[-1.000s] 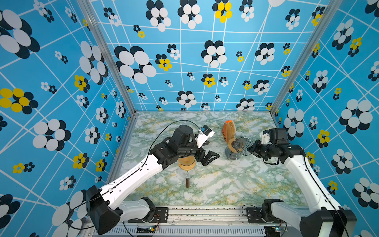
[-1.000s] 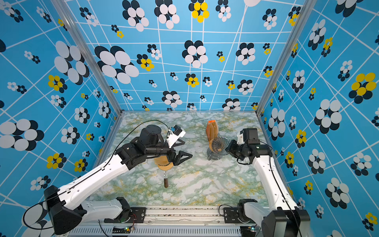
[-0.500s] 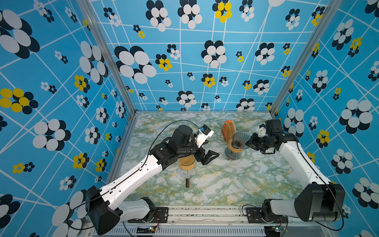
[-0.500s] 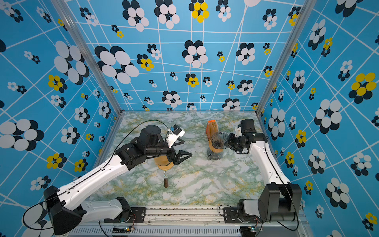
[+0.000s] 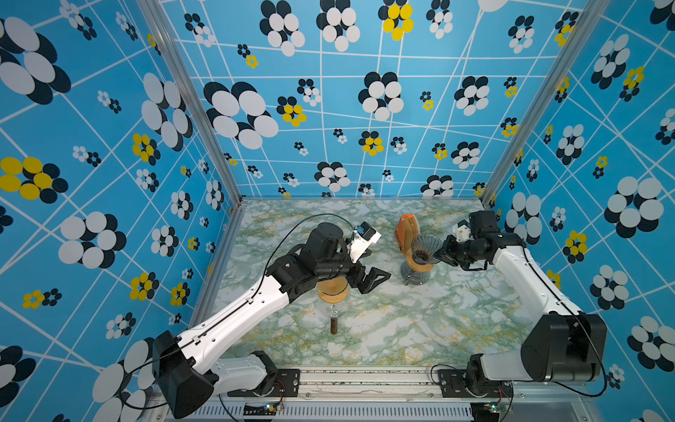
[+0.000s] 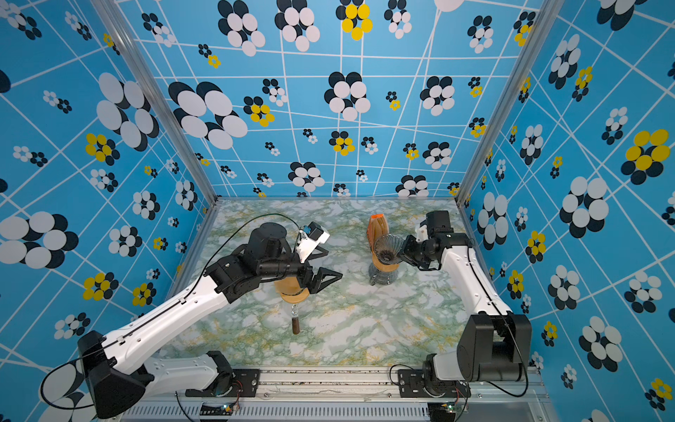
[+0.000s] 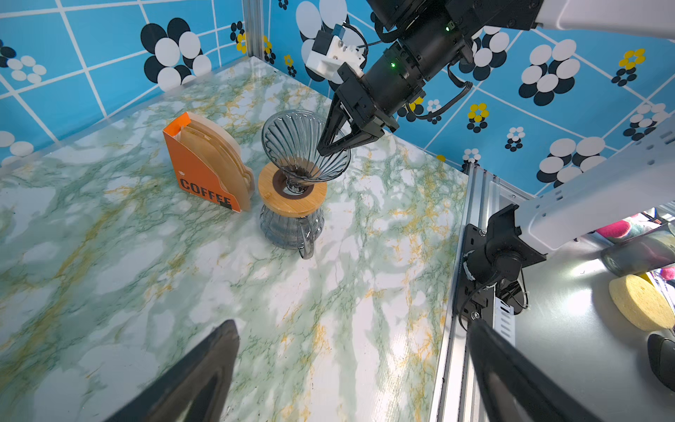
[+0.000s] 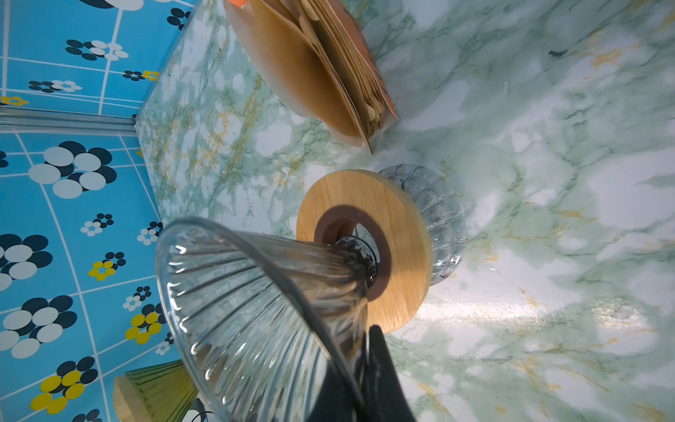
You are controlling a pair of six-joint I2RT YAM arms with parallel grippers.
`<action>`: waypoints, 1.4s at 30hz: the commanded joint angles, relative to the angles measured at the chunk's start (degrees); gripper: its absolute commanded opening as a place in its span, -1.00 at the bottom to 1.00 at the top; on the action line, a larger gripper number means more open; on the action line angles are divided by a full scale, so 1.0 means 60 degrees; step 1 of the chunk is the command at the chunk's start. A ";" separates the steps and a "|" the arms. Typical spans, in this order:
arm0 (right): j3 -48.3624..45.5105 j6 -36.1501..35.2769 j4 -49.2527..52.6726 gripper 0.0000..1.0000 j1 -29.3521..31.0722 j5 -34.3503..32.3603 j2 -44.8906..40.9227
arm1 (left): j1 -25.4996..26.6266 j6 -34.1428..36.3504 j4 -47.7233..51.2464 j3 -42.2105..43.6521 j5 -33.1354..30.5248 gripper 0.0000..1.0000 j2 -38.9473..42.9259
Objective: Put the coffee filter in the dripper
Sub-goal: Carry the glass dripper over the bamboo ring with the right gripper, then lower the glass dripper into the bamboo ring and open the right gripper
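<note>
The dripper (image 5: 423,248) (image 6: 387,249) is a ribbed glass cone. It leans, with its narrow stem at the hole of a wooden ring (image 7: 292,199) that tops a glass carafe (image 7: 288,230). My right gripper (image 5: 440,252) (image 7: 323,149) (image 8: 361,350) is shut on the dripper's rim from the right. The coffee filters (image 7: 215,153) stand as a brown stack in an orange box (image 5: 405,230) (image 8: 317,65) marked COFFEE, just behind and left of the carafe. My left gripper (image 5: 376,279) (image 7: 352,329) hangs open and empty over the table's middle, left of the carafe.
A second glass vessel with a wooden top (image 5: 331,290) stands under my left wrist, a brown handle (image 5: 333,325) in front of it. The right wall is close behind my right arm. A metal rail (image 5: 365,380) runs along the table's front.
My right arm has swung its elbow outward and lowered the dripper slightly toward the back, with its stem at the wooden ring. The left arm has not moved.
</note>
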State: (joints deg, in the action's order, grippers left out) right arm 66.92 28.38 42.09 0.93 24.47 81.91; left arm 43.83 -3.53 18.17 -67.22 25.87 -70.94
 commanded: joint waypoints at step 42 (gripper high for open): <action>0.0903 -0.0826 0.0686 -0.75 -0.0058 0.0009 0.0807 | -0.0084 0.0102 0.0011 0.0007 -0.0034 0.98 -0.0005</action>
State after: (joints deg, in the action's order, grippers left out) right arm 71.05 24.18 44.77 0.93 24.53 86.17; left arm 43.83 -3.40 18.20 -67.22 25.87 -70.96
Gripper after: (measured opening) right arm 0.126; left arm 0.990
